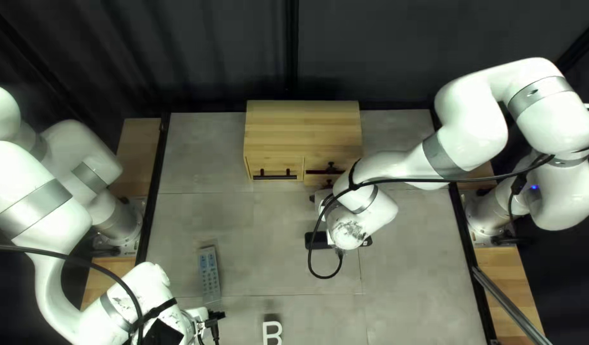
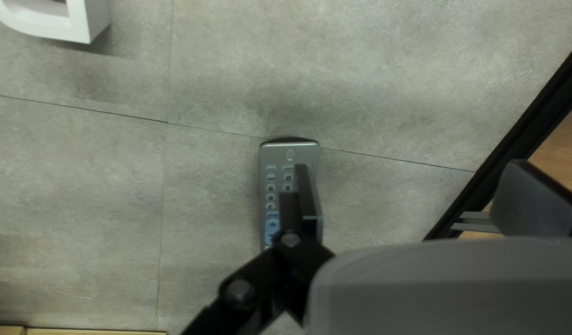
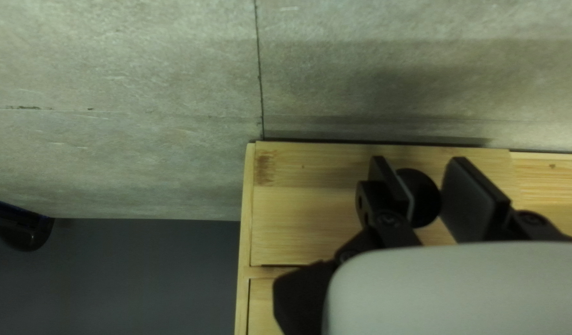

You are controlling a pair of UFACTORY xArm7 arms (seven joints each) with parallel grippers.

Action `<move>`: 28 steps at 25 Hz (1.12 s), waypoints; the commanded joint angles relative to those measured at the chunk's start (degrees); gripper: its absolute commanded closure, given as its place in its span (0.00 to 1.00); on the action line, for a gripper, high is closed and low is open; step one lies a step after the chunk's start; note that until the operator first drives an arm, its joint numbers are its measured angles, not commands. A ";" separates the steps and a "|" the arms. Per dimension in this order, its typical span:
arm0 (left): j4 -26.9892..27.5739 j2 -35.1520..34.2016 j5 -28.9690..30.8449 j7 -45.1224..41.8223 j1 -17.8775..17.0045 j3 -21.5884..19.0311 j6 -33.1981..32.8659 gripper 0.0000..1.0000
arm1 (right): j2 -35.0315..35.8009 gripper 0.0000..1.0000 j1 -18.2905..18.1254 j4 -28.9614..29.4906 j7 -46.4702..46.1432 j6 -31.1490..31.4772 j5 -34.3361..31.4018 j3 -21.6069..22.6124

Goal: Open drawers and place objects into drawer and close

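Observation:
At the lower left of the top left view, my left gripper (image 1: 214, 315) hangs near the grey remote (image 1: 209, 275). In its wrist view, the left gripper (image 2: 419, 195) is wide open and empty; one finger overlaps the remote (image 2: 290, 155) lying beyond it. My right gripper (image 1: 329, 184) is at the front of the wooden drawer cabinet (image 1: 302, 124). From the right wrist, the gripper (image 3: 430, 192) is shut on a round black knob (image 3: 425, 197) of the wooden drawer front (image 3: 310, 205). A white letter B (image 1: 272, 332) lies at the near edge.
A black object (image 1: 317, 241) lies on the table (image 1: 403, 268), partly hidden under my right arm's wrist. The cabinet's left drawer has a dark bar handle (image 1: 275, 176). Black rails (image 1: 155, 191) border the table's sides.

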 commanded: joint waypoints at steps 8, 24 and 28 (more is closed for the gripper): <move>0.00 0.00 0.00 0.00 0.00 0.00 0.00 0.00 | -0.14 0.59 0.69 0.16 0.16 0.60 0.29 0.55; 0.00 0.00 0.00 0.00 0.00 0.00 0.00 0.00 | 0.77 0.59 1.87 1.51 -0.04 1.73 1.19 1.53; 0.00 0.00 0.00 0.00 0.00 0.00 0.00 0.00 | 0.61 0.58 2.23 1.49 -0.03 2.16 1.65 1.90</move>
